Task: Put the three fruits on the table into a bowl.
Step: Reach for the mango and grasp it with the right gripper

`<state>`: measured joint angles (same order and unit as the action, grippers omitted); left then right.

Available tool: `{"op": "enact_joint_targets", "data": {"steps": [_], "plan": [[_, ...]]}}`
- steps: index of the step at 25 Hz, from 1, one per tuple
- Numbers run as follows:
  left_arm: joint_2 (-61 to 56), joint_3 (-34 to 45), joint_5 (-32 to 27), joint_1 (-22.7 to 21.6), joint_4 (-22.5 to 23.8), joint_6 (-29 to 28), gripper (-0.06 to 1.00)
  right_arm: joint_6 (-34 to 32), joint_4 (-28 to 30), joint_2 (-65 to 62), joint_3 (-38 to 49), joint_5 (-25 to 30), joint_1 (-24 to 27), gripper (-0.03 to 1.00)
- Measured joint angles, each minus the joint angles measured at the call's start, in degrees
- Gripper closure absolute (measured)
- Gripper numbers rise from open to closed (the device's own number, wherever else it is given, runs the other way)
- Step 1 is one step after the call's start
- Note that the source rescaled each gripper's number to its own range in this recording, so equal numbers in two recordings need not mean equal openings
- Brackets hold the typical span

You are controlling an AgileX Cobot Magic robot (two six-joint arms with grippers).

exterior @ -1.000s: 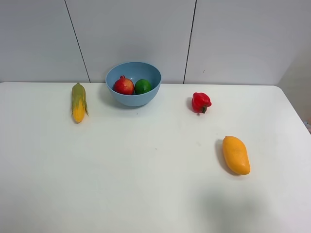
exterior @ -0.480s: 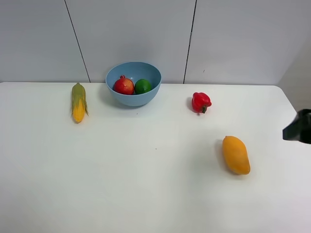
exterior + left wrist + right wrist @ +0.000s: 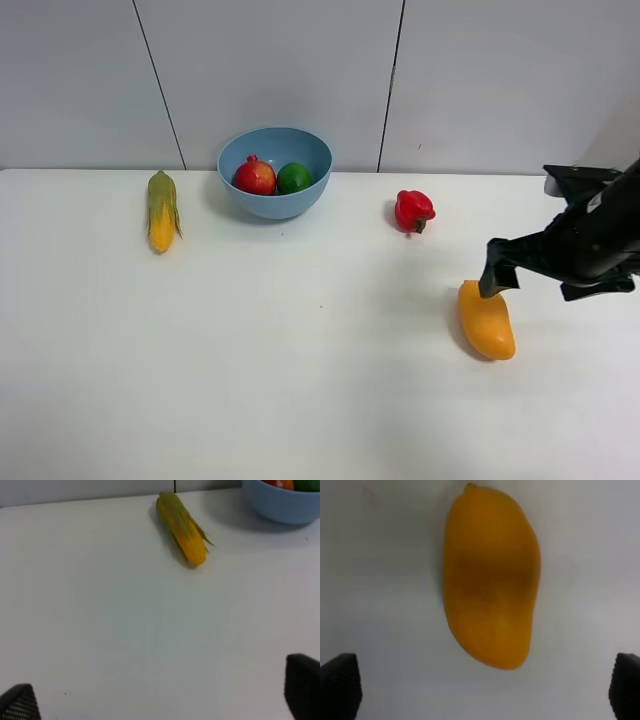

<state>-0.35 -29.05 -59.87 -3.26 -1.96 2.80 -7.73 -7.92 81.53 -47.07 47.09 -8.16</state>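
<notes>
The orange-yellow mango (image 3: 486, 322) lies on the white table (image 3: 320, 380) at the right. My right gripper (image 3: 535, 282) hangs just above and to the right of it, open and empty. In the right wrist view the mango (image 3: 490, 575) lies lengthwise ahead of the wide-spread gripper (image 3: 482, 690). The light-blue bowl (image 3: 275, 200) stands at the back centre and holds the red pomegranate (image 3: 254, 177) and the green lime (image 3: 294, 178). My left gripper (image 3: 160, 697) is open and empty over bare table; it does not show in the exterior view.
A corn cob (image 3: 161, 210) lies left of the bowl; the left wrist view also shows the corn cob (image 3: 182, 527) and the bowl's wall (image 3: 285, 505). A red bell pepper (image 3: 413, 210) sits behind the mango. A grey wall stands behind the table.
My right arm has come in from the right edge and now hangs over the mango. The fruits, bowl, corn and pepper have not moved.
</notes>
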Motion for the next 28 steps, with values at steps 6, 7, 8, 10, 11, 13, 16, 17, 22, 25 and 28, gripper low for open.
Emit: {"op": "enact_joint_targets", "data": {"steps": [6, 7, 8, 10, 11, 13, 16, 17, 22, 25, 28], "plan": [[0.0, 0.0, -0.07, 0.0, 0.0, 0.0, -0.04, -1.48, 0.22, 7.07, 0.0, -2.15, -0.89, -0.03], [0.0, 0.0, -0.07, 0.0, 0.0, 0.0, -0.04, -1.65, 0.27, 7.92, 0.0, -2.22, -0.89, -0.03], [0.0, 0.0, -0.07, 0.0, 0.0, 0.0, -0.04, -1.88, 0.56, 8.61, 0.0, -2.32, -0.89, -0.03], [0.0, 0.0, -0.07, 0.0, 0.0, 0.0, -0.04, -2.41, 1.83, 10.37, 0.0, -2.81, -0.89, -0.03], [0.0, 0.0, -0.07, 0.0, 0.0, 0.0, -0.04, -2.57, 2.57, 11.06, 0.16, -3.6, -0.89, -0.03], [0.0, 0.0, -0.07, 0.0, 0.0, 0.0, -0.04, -2.92, 3.29, 12.65, 0.6, -5.65, -0.89, -0.03], [0.0, 0.0, -0.07, 0.0, 0.0, 0.0, -0.04, -2.92, 3.56, 15.4, 0.77, -9.7, -0.89, -0.03], [0.0, 0.0, -0.07, 0.0, 0.0, 0.0, -0.04, -2.92, 3.68, 16.31, 0.78, -10.83, -0.89, -0.03], [0.0, 0.0, -0.07, 0.0, 0.0, 0.0, -0.04, -2.92, 3.68, 20.73, 0.78, -15.24, -1.1, -0.03], [0.0, 0.0, -0.07, 0.0, 0.0, 0.0, -0.04, -2.92, 3.68, 22.51, 0.78, -16.83, -2.1, -0.02], [0.0, 0.0, -0.07, 0.0, 0.0, 0.0, -0.04, -2.92, 3.68, 22.81, 0.78, -17.44, -2.7, 0.53]]}}
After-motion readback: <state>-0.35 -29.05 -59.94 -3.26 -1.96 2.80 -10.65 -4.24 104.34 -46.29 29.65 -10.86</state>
